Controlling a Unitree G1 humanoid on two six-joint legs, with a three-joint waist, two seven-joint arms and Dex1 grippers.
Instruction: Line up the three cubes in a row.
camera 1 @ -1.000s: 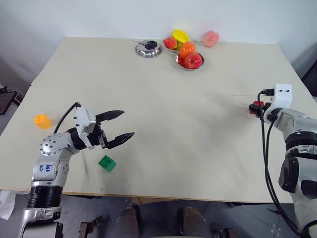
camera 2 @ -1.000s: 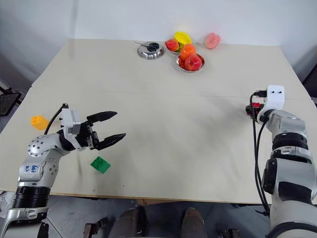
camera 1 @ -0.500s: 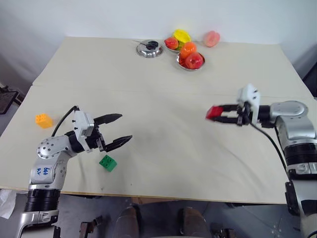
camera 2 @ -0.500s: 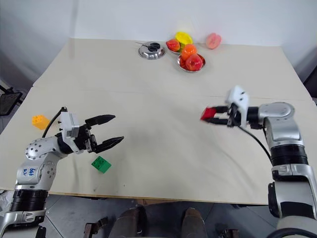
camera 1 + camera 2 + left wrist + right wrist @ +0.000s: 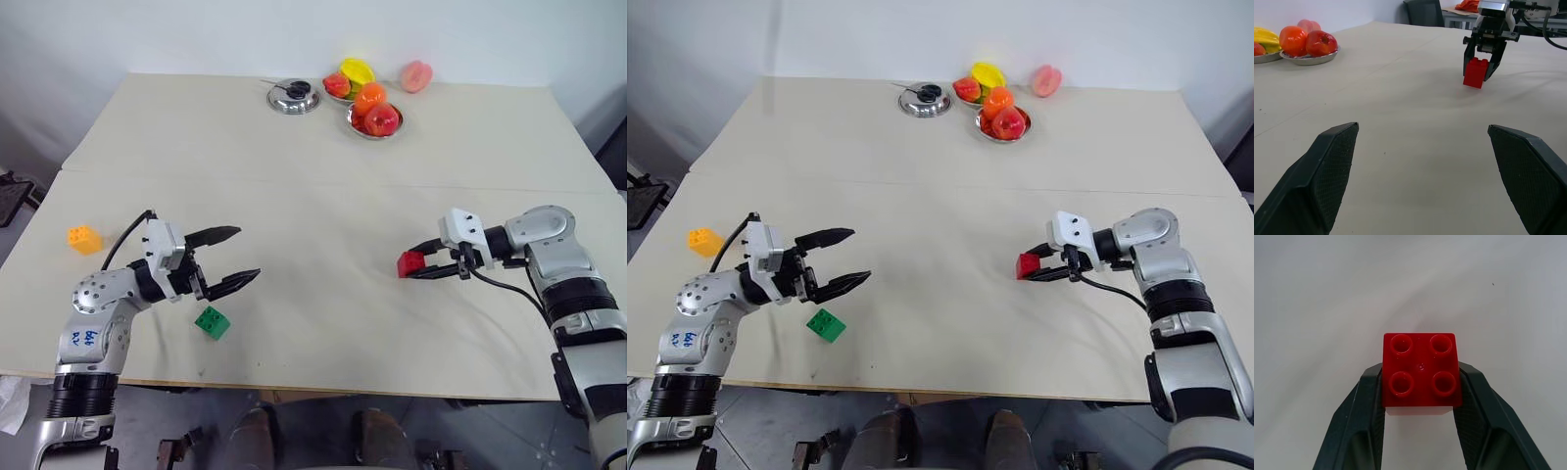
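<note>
Beige table (image 5: 323,196) against white wall, right hand (image 5: 416,266) clamped on red cube (image 5: 410,263), left hand (image 5: 235,257) spread apart

Left gripper (image 5: 223,257) hangs level, jaws spread wide; right gripper (image 5: 415,265) angles downward, clamped on the red cube (image 5: 409,263).

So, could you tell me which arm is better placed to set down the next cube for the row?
The right. Its gripper is shut on the red cube, low over the table's middle. The left gripper is open and empty, beside the green cube, with the orange-yellow cube further off.
</note>
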